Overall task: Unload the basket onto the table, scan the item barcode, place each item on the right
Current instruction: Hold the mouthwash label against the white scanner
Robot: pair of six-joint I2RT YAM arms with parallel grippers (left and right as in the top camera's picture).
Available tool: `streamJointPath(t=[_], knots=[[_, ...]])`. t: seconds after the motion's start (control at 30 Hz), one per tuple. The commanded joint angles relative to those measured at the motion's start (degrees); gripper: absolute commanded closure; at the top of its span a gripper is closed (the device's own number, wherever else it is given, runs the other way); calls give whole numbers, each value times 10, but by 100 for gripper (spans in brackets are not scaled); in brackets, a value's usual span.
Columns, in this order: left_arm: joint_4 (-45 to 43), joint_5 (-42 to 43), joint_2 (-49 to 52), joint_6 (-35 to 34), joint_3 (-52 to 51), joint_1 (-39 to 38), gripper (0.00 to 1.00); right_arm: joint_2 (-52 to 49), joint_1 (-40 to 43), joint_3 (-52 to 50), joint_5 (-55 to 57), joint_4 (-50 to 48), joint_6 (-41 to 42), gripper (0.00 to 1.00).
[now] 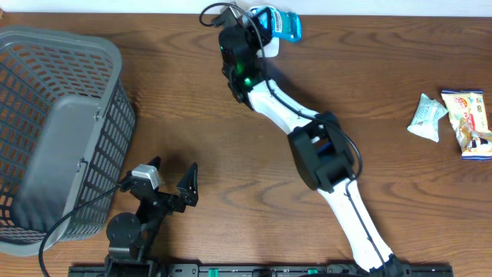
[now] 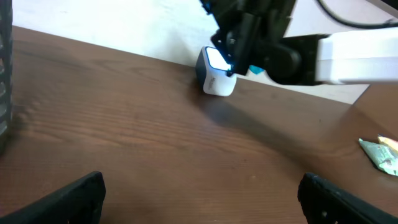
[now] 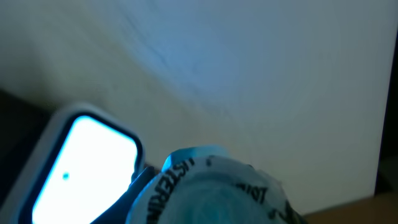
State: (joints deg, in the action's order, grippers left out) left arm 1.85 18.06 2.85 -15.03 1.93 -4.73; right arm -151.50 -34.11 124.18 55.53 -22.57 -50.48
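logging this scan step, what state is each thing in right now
left tool: open, holding nothing
scanner: window lit
right tool: shut on blue bottle
blue bottle: held close by the scanner
basket: upright, nothing visible inside
snack packets: lying flat, untouched

A brown wood-grain worktop (image 1: pixel 192 100). At its left end stands a grey mesh basket (image 1: pixel 115 123). At the far edge sits a small white scanner (image 2: pixel 214 79), its window lit. Near the right edge lie two wrapped snacks, just beside each other: a green packet (image 1: pixel 427 117) and an orange packet (image 1: pixel 469 123).
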Motion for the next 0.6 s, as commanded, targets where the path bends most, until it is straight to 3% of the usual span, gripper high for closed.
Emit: streamJointPath(t=[0.0, 0.57], knots=[[8, 3, -3, -1, -16, -2, 1, -31, -1, 105, 22, 2, -84, 96], [8, 3, -3, -1, -16, -2, 1, -64, -5, 132, -57, 35, -65, 99]])
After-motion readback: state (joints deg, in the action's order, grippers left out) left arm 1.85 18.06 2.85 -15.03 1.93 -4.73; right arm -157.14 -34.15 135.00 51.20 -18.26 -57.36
